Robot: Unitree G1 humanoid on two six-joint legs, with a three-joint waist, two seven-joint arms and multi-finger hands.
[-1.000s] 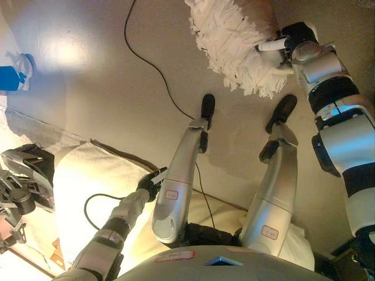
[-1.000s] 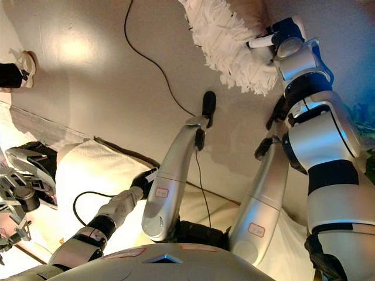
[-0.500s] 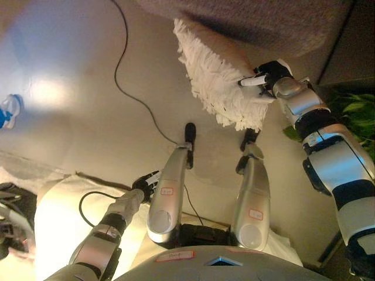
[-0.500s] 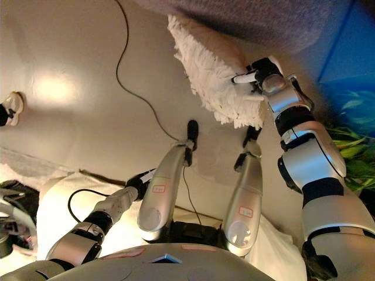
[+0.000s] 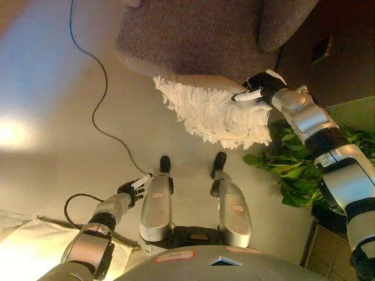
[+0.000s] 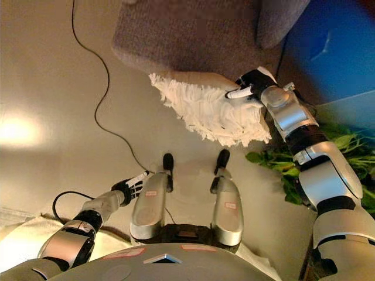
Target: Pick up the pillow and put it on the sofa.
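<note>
A shaggy white pillow (image 5: 211,114) hangs in the air just below the front edge of the grey-brown sofa (image 5: 193,38). My right hand (image 5: 261,91) is shut on the pillow's right end, fingers curled over its top. The same pillow (image 6: 208,111) shows in the right eye view, level with the sofa seat (image 6: 187,35). My left hand (image 5: 133,187) hangs low at the lower left with relaxed fingers, holding nothing.
A green leafy plant (image 5: 299,170) stands on the floor at the right, beside my right arm. A white rug (image 5: 23,252) lies at the lower left corner. A sofa armrest (image 5: 284,20) rises at the top right.
The camera has swung toward the sofa, which now fills the top of the view. My right hand has carried the pillow up to the seat's front edge. The plant has come into view.
</note>
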